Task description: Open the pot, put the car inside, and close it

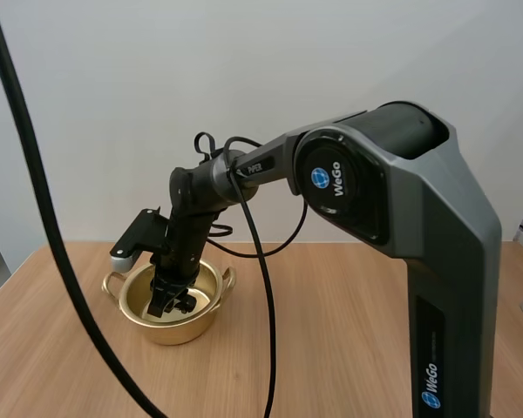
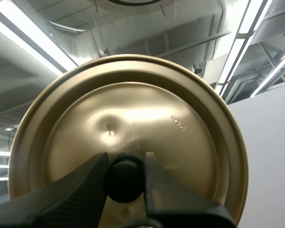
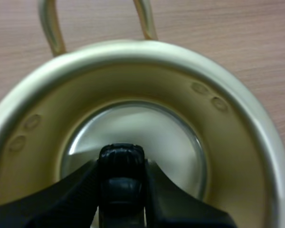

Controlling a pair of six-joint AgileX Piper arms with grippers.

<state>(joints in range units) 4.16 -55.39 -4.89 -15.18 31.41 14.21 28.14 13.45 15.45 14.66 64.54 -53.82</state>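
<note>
The gold pot (image 1: 169,306) stands uncovered on the wooden table, left of centre. My right gripper (image 1: 169,300) reaches down into it, its fingers shut on a small black car (image 3: 121,171). In the right wrist view the car hangs just above the pot's shiny bottom (image 3: 147,137), inside the rim (image 3: 133,50). The gold lid (image 2: 128,128) is held up in the air by my left gripper (image 2: 125,178), whose two black fingers pinch its black knob (image 2: 125,183).
The pot has two loop handles (image 1: 113,283), one at each side. Bare wooden tabletop (image 1: 331,348) lies to the right and in front of the pot. The right arm's large grey base (image 1: 436,261) rises at the right.
</note>
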